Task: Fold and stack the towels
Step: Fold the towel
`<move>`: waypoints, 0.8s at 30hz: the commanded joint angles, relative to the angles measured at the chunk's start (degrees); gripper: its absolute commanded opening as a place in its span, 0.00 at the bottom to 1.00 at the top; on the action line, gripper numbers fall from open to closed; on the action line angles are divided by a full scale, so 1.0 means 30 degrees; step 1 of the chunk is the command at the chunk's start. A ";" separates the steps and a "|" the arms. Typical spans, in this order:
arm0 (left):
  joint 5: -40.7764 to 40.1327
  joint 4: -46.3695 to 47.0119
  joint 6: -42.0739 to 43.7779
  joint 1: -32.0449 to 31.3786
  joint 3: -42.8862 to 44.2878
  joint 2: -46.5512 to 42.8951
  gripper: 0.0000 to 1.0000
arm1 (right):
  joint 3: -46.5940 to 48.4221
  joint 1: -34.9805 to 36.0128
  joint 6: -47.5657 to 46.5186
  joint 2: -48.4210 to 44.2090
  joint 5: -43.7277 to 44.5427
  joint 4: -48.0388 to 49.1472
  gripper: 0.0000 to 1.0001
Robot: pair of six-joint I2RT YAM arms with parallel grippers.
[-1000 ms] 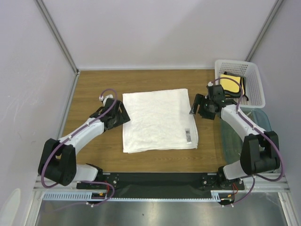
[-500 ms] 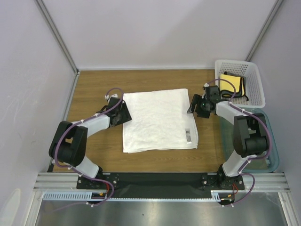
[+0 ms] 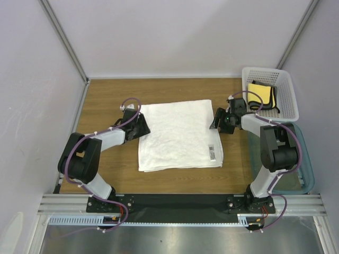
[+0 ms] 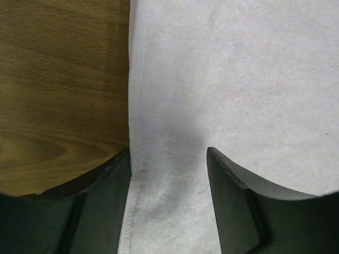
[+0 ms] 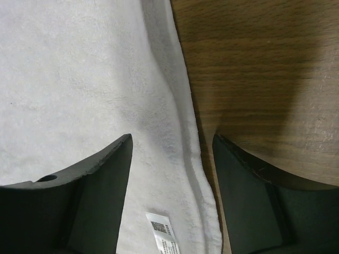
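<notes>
Left gripper [image 4: 167, 153] and right gripper [image 5: 172, 138], jaws apart, astride opposite hems of white towel [image 3: 177, 135].
Nothing pinched; towel flat on wooden table [image 3: 106, 100]; fingertips touching cloth or just above, hard to tell.

The site is assessed as a robotics laboratory test cell. A wood-grain bench [image 3: 106, 95] is enclosed on three sides by plain pale panels [image 3: 175, 37] held in aluminium posts [image 3: 62, 38]. A left arm [image 3: 108, 138] and a right arm [image 3: 257, 123] are bolted to a black mounting rail [image 3: 180, 203] at the near edge, and a slotted cable duct [image 3: 74, 219] is fitted alongside.
</notes>
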 commanded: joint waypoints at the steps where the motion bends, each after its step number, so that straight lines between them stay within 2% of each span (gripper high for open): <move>1: 0.0262 0.0414 -0.0292 -0.0437 -0.0531 0.0109 0.64 | 0.0216 0.0055 0.0014 0.0305 0.0351 0.0025 0.67; 7: -0.0411 0.0238 -0.0995 -0.1112 -0.0855 -0.0009 0.60 | 0.0099 0.0407 0.0131 0.0627 0.0322 0.0142 0.62; 10: -0.0792 0.0238 -0.1142 -0.1142 -0.0767 0.0050 0.49 | 0.0099 0.0466 0.0161 0.0803 0.0234 0.0200 0.53; 11: -0.0939 -0.0285 -0.1142 -0.1142 -0.0767 0.0050 0.43 | 0.0070 0.0466 0.0189 0.0804 0.0234 0.0229 0.49; 17: -0.1263 -0.0466 -0.1084 -0.1171 -0.0942 -0.0330 0.25 | -0.0105 0.0466 0.0541 0.0571 -0.0146 0.0522 0.35; 21: -0.1234 -0.0436 -0.0908 -0.1171 -0.1206 -0.0740 0.23 | -0.0224 0.0466 0.0571 0.0482 -0.0205 0.0669 0.25; 24: -0.1379 -0.1138 -0.0966 -0.1229 -0.1206 -0.1411 0.31 | -0.0223 0.0466 0.0542 0.0453 -0.0293 0.0522 0.25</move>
